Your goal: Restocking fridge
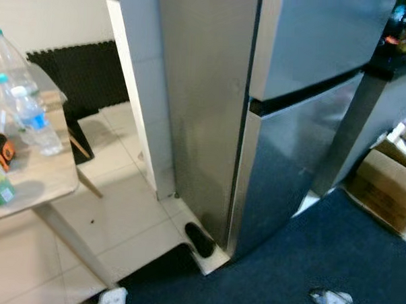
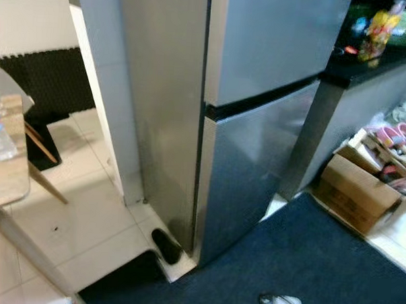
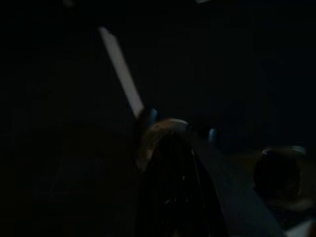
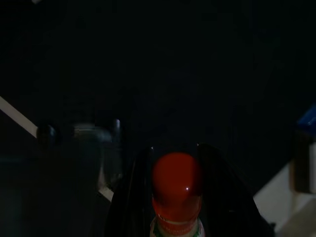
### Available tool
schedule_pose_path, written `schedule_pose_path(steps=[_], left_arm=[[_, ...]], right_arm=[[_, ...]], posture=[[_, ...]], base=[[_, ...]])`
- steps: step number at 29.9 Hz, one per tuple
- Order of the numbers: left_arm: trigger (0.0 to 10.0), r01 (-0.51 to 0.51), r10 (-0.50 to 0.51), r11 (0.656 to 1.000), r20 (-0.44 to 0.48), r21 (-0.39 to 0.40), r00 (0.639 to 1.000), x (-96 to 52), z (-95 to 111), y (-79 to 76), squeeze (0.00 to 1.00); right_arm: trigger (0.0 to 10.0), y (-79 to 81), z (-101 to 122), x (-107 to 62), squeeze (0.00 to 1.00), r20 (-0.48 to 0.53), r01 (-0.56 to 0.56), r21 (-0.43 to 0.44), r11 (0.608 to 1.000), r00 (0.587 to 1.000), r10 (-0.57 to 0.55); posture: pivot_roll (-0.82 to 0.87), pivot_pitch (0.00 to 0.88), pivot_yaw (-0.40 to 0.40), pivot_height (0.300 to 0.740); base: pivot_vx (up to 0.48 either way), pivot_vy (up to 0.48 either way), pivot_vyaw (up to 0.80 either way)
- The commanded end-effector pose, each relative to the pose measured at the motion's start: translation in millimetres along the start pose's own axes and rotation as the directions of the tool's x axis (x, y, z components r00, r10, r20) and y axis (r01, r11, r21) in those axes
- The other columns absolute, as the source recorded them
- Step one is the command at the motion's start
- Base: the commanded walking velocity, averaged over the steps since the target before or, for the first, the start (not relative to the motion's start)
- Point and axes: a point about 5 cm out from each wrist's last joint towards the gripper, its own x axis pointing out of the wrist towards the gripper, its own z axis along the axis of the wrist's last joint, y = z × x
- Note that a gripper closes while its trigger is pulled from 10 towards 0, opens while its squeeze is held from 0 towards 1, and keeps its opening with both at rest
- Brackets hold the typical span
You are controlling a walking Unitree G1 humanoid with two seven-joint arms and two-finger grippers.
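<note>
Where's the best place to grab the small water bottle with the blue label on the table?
Probably the body of the water bottle, at the label band, with a side approach from the table edge facing the fridge. It stands upright, and a taller bottle crowds the far side.

The tall silver two-door fridge (image 1: 285, 128) is cut off at the top edge, and both doors are closed, so its inside is hidden. The light wooden table (image 1: 33, 171) and the clear plastic water bottles (image 1: 29, 117) run off the left edge. Both wrist views are very dark; the red-capped bottle (image 4: 176, 185) between the right gripper's (image 4: 175, 158) black fingers is cut off below, its label unreadable.
</note>
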Motion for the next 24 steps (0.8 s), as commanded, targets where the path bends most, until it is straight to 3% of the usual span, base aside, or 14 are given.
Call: schedule_pose_path(steps=[1,4,8,17,24], left_arm=[[10.0,-0.003,0.003,1.000,-0.011,0.011,1.000,-0.4,-2.5,0.4,0.00],[10.0,-0.013,0.014,1.000,-0.014,0.022,1.000,-0.4,-2.7,0.9,0.00],[10.0,-0.054,0.054,0.998,-0.020,0.038,0.998,-0.6,-3.5,3.1,0.00],[10.0,-0.040,0.041,0.998,-0.024,0.043,0.999,-0.5,-4.0,2.0,0.00],[10.0,-0.028,0.029,0.998,-0.027,0.054,0.999,-0.3,-4.0,0.9,0.00]], right_arm=[[10.0,-2.9,1.2,-0.2,0.00,0.001,0.007,-0.006,1.000,1.000,-0.007],[10.0,-2.8,1.3,-0.1,0.00,0.001,0.006,-0.009,1.000,1.000,-0.006],[10.0,-3.0,1.4,-0.1,0.00,0.000,0.006,-0.012,1.000,1.000,-0.006],[10.0,-2.5,1.4,-0.1,0.00,0.000,0.004,-0.020,1.000,1.000,-0.004],[10.0,-2.4,2.2,-0.1,0.00,0.002,0.002,-0.026,1.000,1.000,-0.002]], posture=[[0.00,0.000,0.010,0.740],[0.00,0.000,0.010,0.740],[0.00,0.000,0.008,0.740],[0.00,0.000,0.008,0.740],[0.00,0.000,0.008,0.740]], base=[[0.000,-0.386,0.00],[0.000,-0.359,0.00],[0.000,0.000,0.00],[0.000,0.000,0.00],[0.291,0.000,0.00]])
